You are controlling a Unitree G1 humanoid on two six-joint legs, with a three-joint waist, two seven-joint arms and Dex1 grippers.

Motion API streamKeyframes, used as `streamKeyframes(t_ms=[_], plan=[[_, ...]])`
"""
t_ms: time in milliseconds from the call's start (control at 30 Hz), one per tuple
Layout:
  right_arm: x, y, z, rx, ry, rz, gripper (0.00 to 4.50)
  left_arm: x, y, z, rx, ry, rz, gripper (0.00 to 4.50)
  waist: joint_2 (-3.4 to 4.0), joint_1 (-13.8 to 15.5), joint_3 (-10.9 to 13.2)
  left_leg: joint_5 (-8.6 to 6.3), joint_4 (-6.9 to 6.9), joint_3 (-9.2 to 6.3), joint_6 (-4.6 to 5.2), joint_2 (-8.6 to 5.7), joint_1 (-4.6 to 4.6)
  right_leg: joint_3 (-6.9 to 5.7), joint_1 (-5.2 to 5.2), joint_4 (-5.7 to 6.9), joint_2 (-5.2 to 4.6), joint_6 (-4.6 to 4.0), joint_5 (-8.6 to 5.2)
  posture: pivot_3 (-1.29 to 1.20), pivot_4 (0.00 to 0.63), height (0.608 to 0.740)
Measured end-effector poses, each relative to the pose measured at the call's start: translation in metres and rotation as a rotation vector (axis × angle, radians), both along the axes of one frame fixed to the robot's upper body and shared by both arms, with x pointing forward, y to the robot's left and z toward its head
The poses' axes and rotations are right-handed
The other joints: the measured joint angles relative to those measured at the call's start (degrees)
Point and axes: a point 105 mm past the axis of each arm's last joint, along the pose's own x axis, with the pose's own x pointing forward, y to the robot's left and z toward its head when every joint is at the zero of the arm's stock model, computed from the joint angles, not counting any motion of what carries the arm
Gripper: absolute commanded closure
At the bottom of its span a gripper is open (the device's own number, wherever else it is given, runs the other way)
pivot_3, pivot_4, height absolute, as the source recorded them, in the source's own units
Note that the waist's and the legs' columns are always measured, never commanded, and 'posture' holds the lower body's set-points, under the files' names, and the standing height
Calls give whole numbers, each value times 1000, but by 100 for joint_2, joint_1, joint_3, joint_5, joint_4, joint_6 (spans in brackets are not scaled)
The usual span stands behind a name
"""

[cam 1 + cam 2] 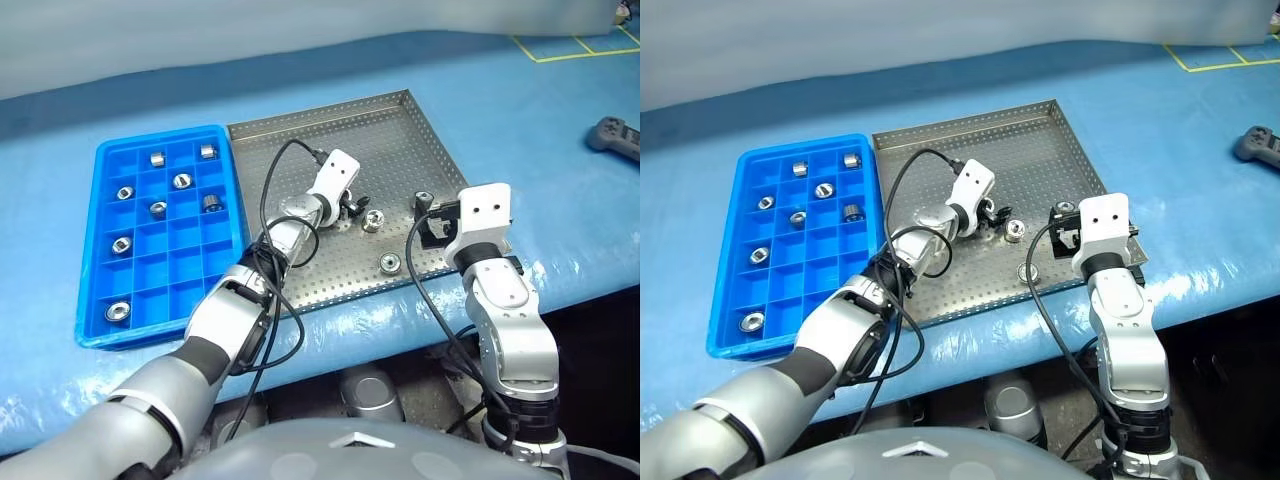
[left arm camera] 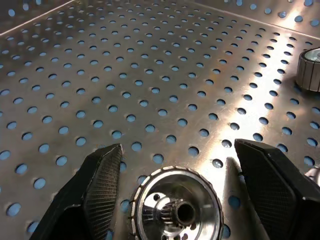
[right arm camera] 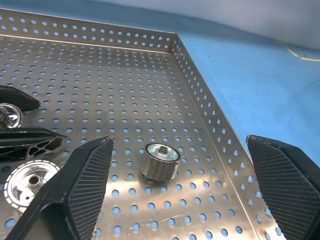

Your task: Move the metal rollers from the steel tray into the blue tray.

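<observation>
The blue tray (image 1: 95, 240) sits at the frame's left, touching the steel tray (image 1: 400, 140) at centre. Eight metal rollers (image 1: 181, 181) lie in its compartments; three lie on the steel tray.

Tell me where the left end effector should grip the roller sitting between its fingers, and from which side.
Grip the roller across its ribbed outer wall, coming down over it. It lies flat on the steel tray with its bore facing up, so only the round side gives two opposing faces. The left end effector is open and already straddles it, so closing there would probably do.
</observation>
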Motion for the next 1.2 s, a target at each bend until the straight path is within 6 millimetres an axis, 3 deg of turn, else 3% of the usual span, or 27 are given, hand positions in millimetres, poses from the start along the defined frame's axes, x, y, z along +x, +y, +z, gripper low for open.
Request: streamKeyframes(t_ms=[133, 233, 367, 667, 767, 833, 900, 967, 1067, 1200], plan=[[0, 1, 0, 3, 0, 0, 0, 7, 11, -1, 25, -19, 60, 757, 0, -57, 0, 0, 0, 0, 0, 0, 4, 1, 2, 1, 0, 3, 2, -311, 150, 740], [2, 2, 0, 5, -1, 4, 0, 10, 17, -1, 24, -24, 84, 1451, 0, -62, 0, 0, -1, 0, 0, 0, 5, 1, 3, 1, 1, 5, 3, -301, 150, 740], [4, 5, 2, 7, -6, 14, 0, 10, 19, -1, 5, -14, 90, 2742, 0, -32, 0, 0, -3, 0, 0, -1, 3, 1, 3, -1, 0, 5, 3, -296, 150, 740], [7, 10, -4, 11, 15, 33, 0, 8, 20, 1, -68, 12, 78, 2774, -1, -1, 1, 0, -5, -1, 0, -1, 3, 1, 2, -1, -1, 6, 2, -286, 150, 740], [8, 15, -5, 16, 11, 50, 0, 10, 29, 19, -216, 18, 94, 2774, 1, -10, 4, 0, -7, 1, 0, 0, -2, 4, -6, 3, -1, 6, 2, -275, 150, 740], [8, 22, -5, 18, 13, 81, 0, 14, 45, 45, -287, -36, 93, 2774, 2, -20, 5, 0, -8, 4, 0, 4, -3, 9, -12, 7, 2, 6, 2, -251, 150, 740], [7, 30, -7, 14, 19, 126, 0, 15, 81, 79, -311, -141, 118, 2774, 6, -42, 6, 0, -16, 8, 0, 14, 6, 14, -13, 11, 10, 5, 3, -234, 150, 740], [7, 36, -11, 18, 28, 150, 0, 6, 127, 100, -274, -224, 175, 2774, 12, -34, 2, 0, -20, 7, 0, 22, 14, 14, -12, 15, 17, 4, 3, -210, 150, 740], [8, 40, -19, 31, 56, 167, 0, -21, 182, 94, -179, -216, 269, 2774, 14, 92, 1, 1, -15, 2, -1, 20, 10, 11, -13, 20, 13, 2, 3, -163, 150, 740], [9, 55, -22, 37, 74, 236, 0, -63, 222, 72, -42, -126, 321, 2774, 6, 390, 6, 1, -7, 2, -1, 11, 5, 8, -12, 19, 1, 2, 3, -98, 150, 740]])
